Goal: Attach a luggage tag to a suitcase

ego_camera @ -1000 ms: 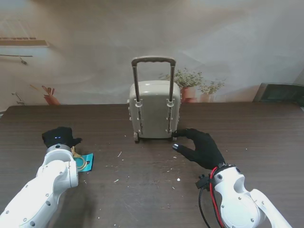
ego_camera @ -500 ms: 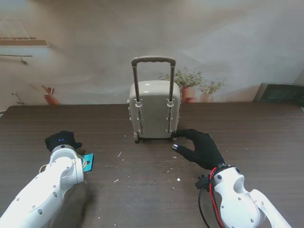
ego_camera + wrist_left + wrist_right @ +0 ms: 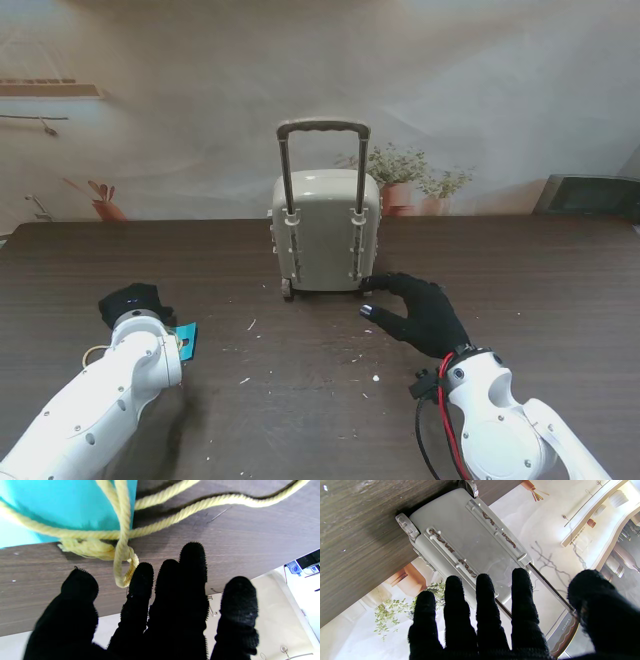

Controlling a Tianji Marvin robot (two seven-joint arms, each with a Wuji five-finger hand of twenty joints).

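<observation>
Your left hand (image 3: 132, 302) is low at the table, fingers apart and holding nothing, beside the turquoise luggage tag (image 3: 187, 340) and its yellow string (image 3: 160, 522). Your right hand (image 3: 420, 312) is spreading empty fingers just beside the upright suitcase (image 3: 325, 232). Its handle lettering is too small to read.

Dark wood grain, matt and lightly scuffed, is seen across the table (image 3: 520, 270). On it, the suitcase (image 3: 325, 230) is shown in smooth, faintly glossy beige plastic, its telescopic handle (image 3: 323, 128) in dull metal tubing. Beside it, the right hand (image 3: 425, 312) is covered in black knitted cloth, fuzzy and matt. The luggage tag (image 3: 62, 507) looks smooth turquoise, with twisted pale-yellow cord (image 3: 175, 517), rough and fibrous.
</observation>
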